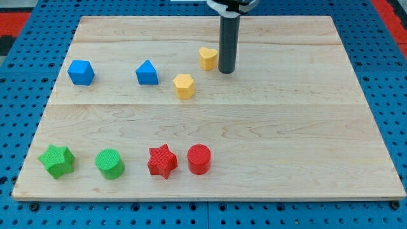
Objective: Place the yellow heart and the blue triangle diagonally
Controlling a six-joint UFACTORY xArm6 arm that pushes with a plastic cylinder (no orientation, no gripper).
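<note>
The yellow heart [207, 58] lies near the view's top, middle of the wooden board [286, 127]. The blue triangle [147, 73] lies to its left and a little lower. My tip [227, 71] stands just right of the yellow heart, very close to it or touching it. A yellow hexagon [184, 86] lies between the heart and the triangle, lower than both.
A blue cube-like block [81, 72] lies at the view's left. Along the view's bottom stand a green star [56, 159], a green cylinder [109, 163], a red star [162, 161] and a red cylinder [199, 159]. Blue pegboard surrounds the board.
</note>
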